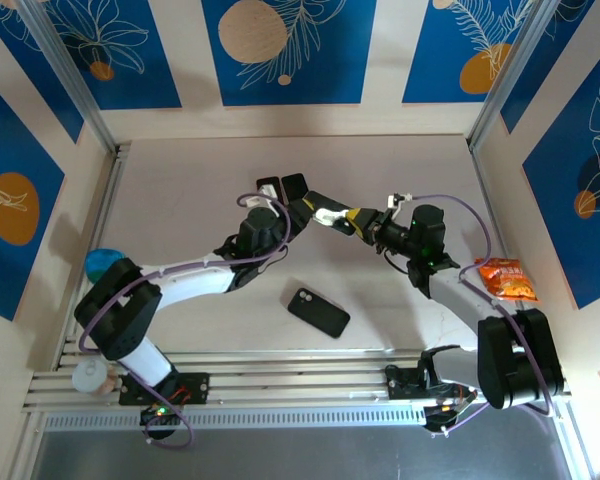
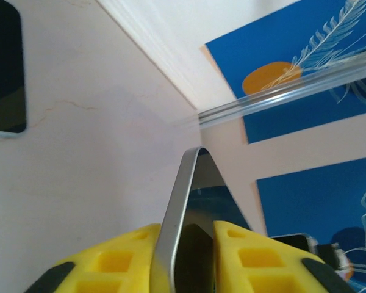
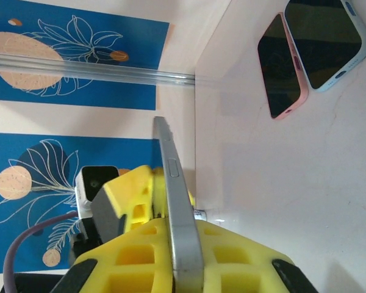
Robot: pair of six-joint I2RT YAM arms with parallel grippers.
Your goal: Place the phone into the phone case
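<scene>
Handover step, by my judgement. The slim silver-edged phone [image 3: 171, 165] stands on edge above the pale desk [image 3: 280, 183], clenched in the right claw [image 3: 180, 207]. The left claw [image 2: 188, 231] straddles it; gripping or slack, I cannot tell. Next, one claw lets go cleanly. The pale-blue-rimmed phone [image 3: 326, 39] and pink-rimmed phone [image 3: 280, 67] lie near the back wall, with open desk on their near side.

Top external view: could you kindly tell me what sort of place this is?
Likely a purpose-built robot test booth: a pale table enclosed by walls with blue leaf-print panels, and aluminium rails along its near edge.
</scene>
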